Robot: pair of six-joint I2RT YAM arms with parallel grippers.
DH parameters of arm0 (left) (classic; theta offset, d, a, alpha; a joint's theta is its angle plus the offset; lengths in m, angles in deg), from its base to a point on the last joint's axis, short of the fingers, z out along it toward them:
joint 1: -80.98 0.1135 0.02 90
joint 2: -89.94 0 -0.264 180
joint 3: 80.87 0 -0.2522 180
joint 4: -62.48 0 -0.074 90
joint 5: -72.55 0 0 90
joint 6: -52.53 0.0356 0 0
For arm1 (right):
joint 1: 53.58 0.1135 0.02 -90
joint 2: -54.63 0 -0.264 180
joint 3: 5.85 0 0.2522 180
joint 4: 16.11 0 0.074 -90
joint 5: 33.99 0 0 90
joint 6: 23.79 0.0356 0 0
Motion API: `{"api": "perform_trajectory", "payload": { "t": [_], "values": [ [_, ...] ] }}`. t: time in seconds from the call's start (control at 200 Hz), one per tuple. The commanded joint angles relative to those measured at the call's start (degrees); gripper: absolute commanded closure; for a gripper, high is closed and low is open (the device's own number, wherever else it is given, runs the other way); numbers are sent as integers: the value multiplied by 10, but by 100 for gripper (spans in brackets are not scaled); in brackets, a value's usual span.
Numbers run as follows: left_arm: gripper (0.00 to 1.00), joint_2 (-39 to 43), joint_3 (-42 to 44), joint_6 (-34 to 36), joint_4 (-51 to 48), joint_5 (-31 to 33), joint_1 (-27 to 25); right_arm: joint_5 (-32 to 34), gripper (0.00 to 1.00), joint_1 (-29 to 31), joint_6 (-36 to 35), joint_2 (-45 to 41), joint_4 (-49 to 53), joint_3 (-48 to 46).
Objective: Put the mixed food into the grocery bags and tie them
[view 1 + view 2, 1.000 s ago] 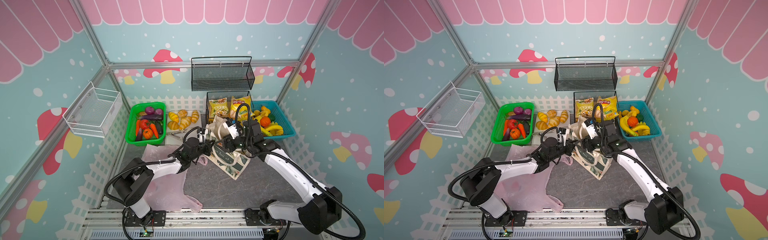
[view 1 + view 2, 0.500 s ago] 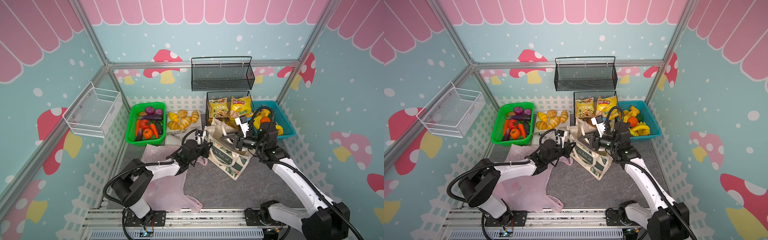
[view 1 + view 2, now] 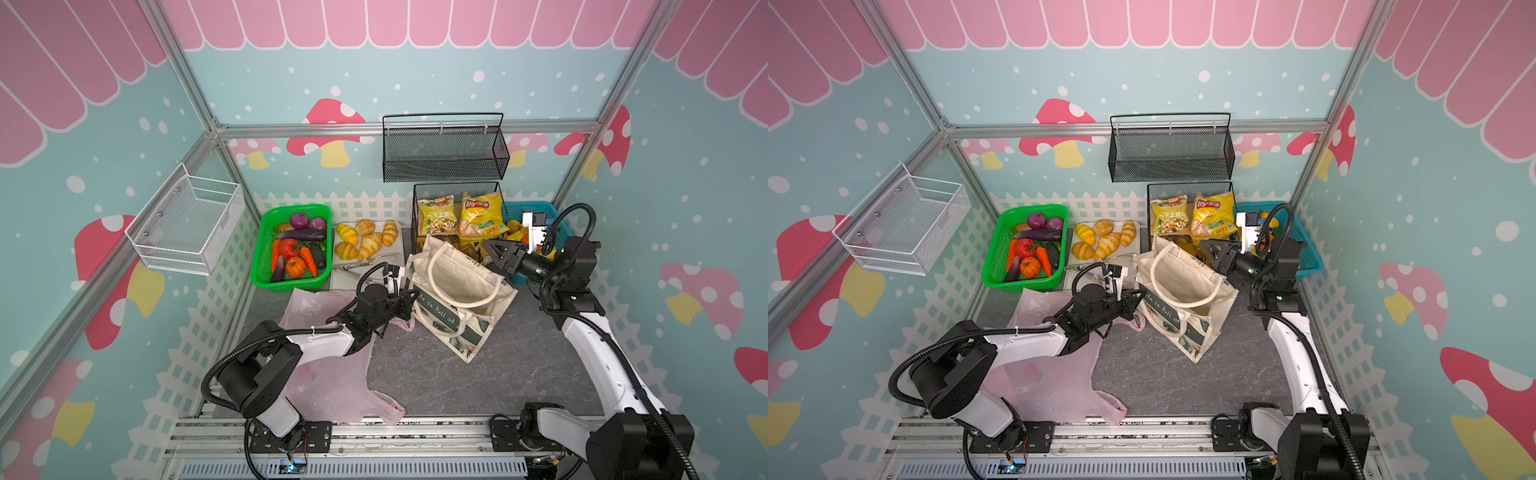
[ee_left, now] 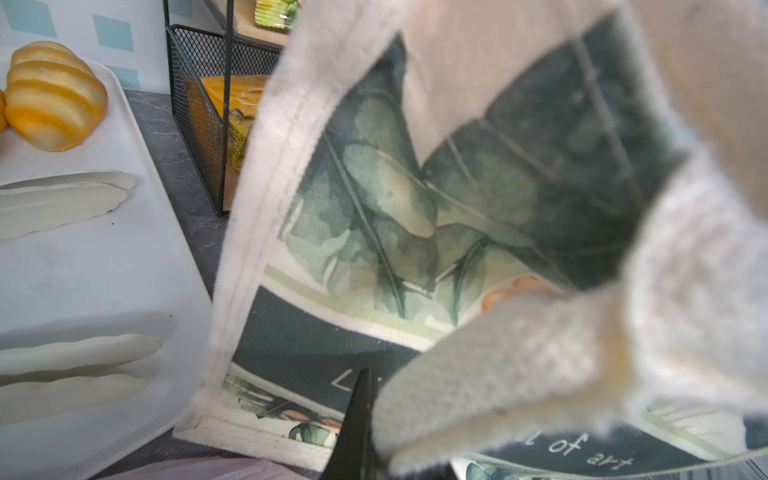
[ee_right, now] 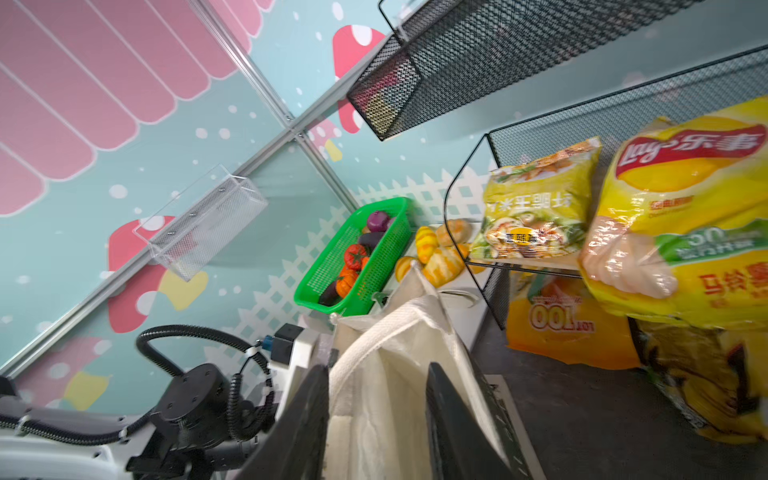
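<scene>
Canvas tote, pinched by the closed left gripper, could be toppled if tugged sideways; the right gripper is held half-open, empty.

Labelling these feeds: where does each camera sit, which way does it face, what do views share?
Top view: high in front, looking down toward the back wall; left arm, right arm.
Top view: beside it, same aim; both arms, canvas tote.
Left wrist: on left arm, close on the tote's print; one jaw tip.
Right wrist: on right arm, facing Lay's bag; both jaws, apart.
Shared: tote in all four.
</scene>
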Motion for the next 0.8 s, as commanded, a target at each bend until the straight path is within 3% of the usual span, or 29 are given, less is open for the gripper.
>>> {"api": "perform_trajectory", "payload": {
  "t": [0.0, 0.175, 0.265, 0.335, 0.48, 0.625, 0.796],
  "values": [
    [100, 15, 10, -13, 3, -3, 7, 108, 47, 32, -159, -28, 141, 45],
    [100, 19, 8, -10, -9, 3, 12, 288, 32, 126, -306, -65, 326, 93],
    [100, 19, 5, -12, -16, 3, 14, 362, 26, 166, -359, -90, 354, 87],
    [100, 18, 3, -12, -20, 0, 14, 384, 20, 183, -399, -106, 349, 73],
    [100, 17, 1, -16, -21, -2, 15, 383, 19, 244, -411, -79, 321, 81],
    [100, 19, -1, -17, -26, -6, 15, 472, 17, 347, -443, -21, 308, 110],
    [100, 20, -4, -17, -28, -6, 15, 583, 16, 426, -462, 47, 322, 154]
  ]
}}
